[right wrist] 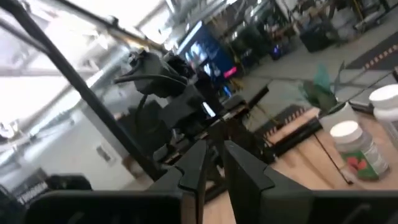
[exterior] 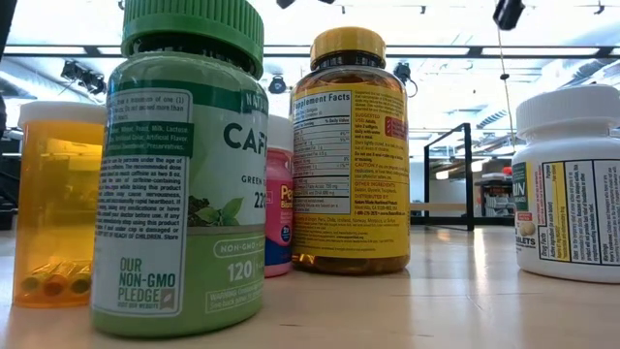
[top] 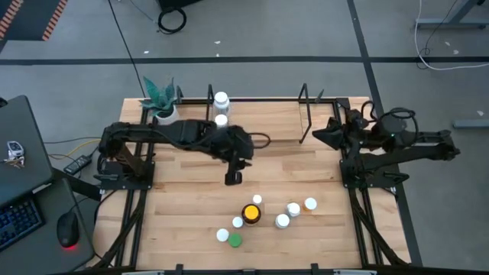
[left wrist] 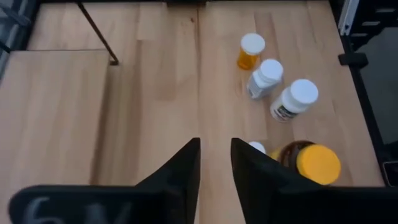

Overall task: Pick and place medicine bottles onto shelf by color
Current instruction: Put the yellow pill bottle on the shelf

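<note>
The cluster of small round plastic medicine bottles (top: 263, 218) stands on the near half of the pale wooden tabletop (top: 183, 206), just ahead of and below the left gripper (top: 234, 178). Nearest its fingertips is a small white-capped bottle, beside the larger dark amber bottle with the glossy yellow cap (left wrist: 314, 163); a clear orange vial (left wrist: 249, 52) and two white-capped white bottles (left wrist: 283, 93) sit farther off. Behind the left gripper, two white-capped bottles (top: 221, 107) already stand on the thin black metal-rod shelf (top: 306, 111).

The left gripper hangs over bare wood, fingers (left wrist: 183, 168) drawn close with a narrow gap and nothing between them. I judge it is between bottles, heading for another pick; it would need to spread its fingers and drop over a cap.

The right gripper (right wrist: 211, 163) moves beside the shelf's far end, fingers nearly together and holding nothing.
</note>
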